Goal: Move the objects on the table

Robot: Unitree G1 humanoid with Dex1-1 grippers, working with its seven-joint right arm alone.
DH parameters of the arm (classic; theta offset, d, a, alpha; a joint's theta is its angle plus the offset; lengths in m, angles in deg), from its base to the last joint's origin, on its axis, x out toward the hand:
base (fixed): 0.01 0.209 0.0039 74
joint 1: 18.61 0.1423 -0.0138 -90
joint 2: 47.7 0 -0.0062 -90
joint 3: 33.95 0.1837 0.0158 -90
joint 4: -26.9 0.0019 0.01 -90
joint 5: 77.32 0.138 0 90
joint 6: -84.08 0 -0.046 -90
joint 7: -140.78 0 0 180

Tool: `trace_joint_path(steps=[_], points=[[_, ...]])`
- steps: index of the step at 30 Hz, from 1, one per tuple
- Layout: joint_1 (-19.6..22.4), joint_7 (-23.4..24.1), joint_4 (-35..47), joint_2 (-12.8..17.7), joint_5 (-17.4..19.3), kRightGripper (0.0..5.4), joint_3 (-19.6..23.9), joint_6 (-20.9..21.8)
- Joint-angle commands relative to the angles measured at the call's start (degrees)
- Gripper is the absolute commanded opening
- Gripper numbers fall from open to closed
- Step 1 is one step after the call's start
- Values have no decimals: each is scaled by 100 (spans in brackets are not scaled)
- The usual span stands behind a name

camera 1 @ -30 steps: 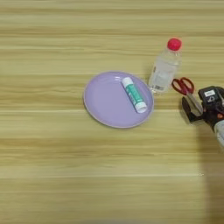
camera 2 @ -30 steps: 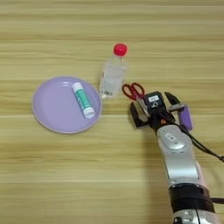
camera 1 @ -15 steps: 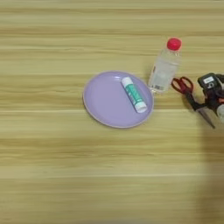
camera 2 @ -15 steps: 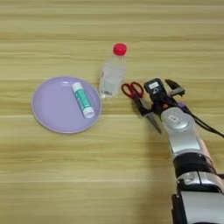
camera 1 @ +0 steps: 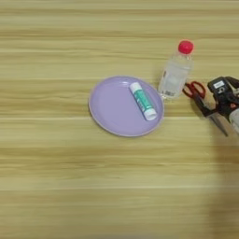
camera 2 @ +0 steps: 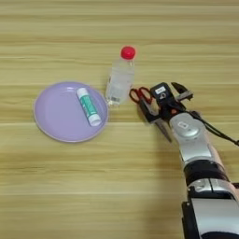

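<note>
Scissors with red handles and metal blades (camera 2: 148,106) now lie under one of the spread-open fingers of the black two-finger gripper (camera 2: 165,101), which has swung round since a second ago, suggesting a grasp is imminent.

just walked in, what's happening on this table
A robot's right hand is over the red-handled metal scissors lying on the light wooden table, just right of a clear plastic bottle with a red cap. The scissors look flat on the table, not lifted. A white-and-teal glue stick lies on a round lilac plate to the left.
</note>
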Motion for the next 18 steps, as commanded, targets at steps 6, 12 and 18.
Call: trace_joint_path(steps=[6,12,18], points=[[-453,-101,1364,217,130,538,116,-205],[-599,-126,1653,229,137,538,129,-418],[-452,-63,1452,292,73,538,127,-488]])
